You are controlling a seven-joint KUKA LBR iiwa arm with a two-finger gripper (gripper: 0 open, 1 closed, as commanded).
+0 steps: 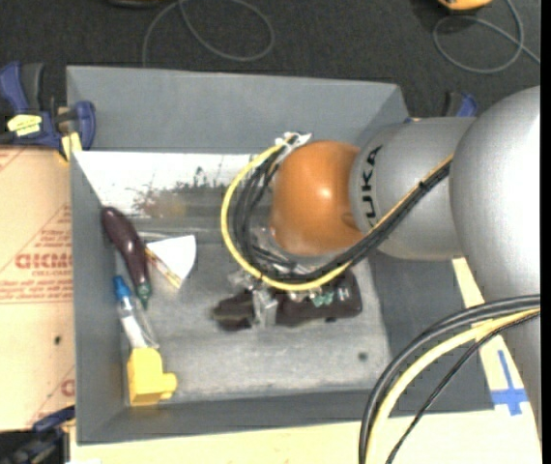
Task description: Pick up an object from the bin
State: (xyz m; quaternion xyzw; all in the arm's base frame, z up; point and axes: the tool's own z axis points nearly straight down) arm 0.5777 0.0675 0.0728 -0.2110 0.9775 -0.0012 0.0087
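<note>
My gripper is down near the bin floor at the middle, mostly hidden under the arm's orange cover. A dark brown lumpy thing lies right against its left side. Another dark piece with small green marks lies just to its right. Whether either one is held I cannot tell.
In the left part of the bin lie a dark maroon-handled tool, a white fan-shaped piece, a blue and clear pen-like tube and a yellow block at the front left. The arm covers the bin's right side.
</note>
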